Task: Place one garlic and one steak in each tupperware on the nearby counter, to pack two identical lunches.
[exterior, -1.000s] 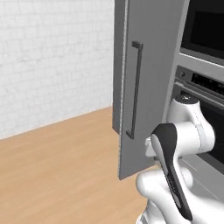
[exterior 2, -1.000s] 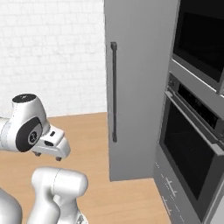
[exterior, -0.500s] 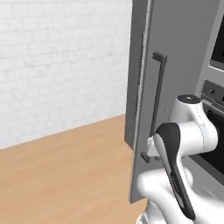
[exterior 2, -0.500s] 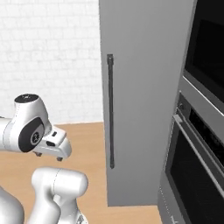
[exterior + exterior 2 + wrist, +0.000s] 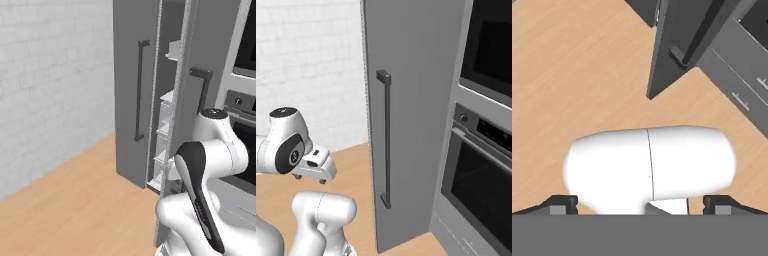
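Finding 1, change: over the last second the whole picture has shifted in both base views, so the base has driven and turned; the fittings themselves have not moved. The arm keeps the same folded pose against the base. The tall grey cabinet (image 5: 131, 100), seen before as a single slanted panel, now presents a gap beside its open door (image 5: 197, 125), and pale shelves (image 5: 166, 127) show inside that gap. From the right base view the same door (image 5: 416, 115) stands broadside with its long dark handle (image 5: 386, 140), and the built-in oven (image 5: 481, 175) is just beside it.

Finding 2, meaning for the task: this is judged to be the approach stage. Nothing has been picked up or packed. The robot appears to be lining itself up with the open cabinet, probably a fridge, as the likely source of the food.

Finding 3, hand: the gripper (image 5: 310, 178) hangs low in front of the base, pointing down at the wooden floor (image 5: 572, 75). Its jaws stand wide apart and hold nothing.

Finding 4, task items: the shelf interior is pale and washed out in the left base view, so whether a garlic or a steak lies there cannot be told. If they do, they sit above and ahead of the hand, beyond the door edge and well apart from it. The place of the tupperware and the counter cannot be stated from this position
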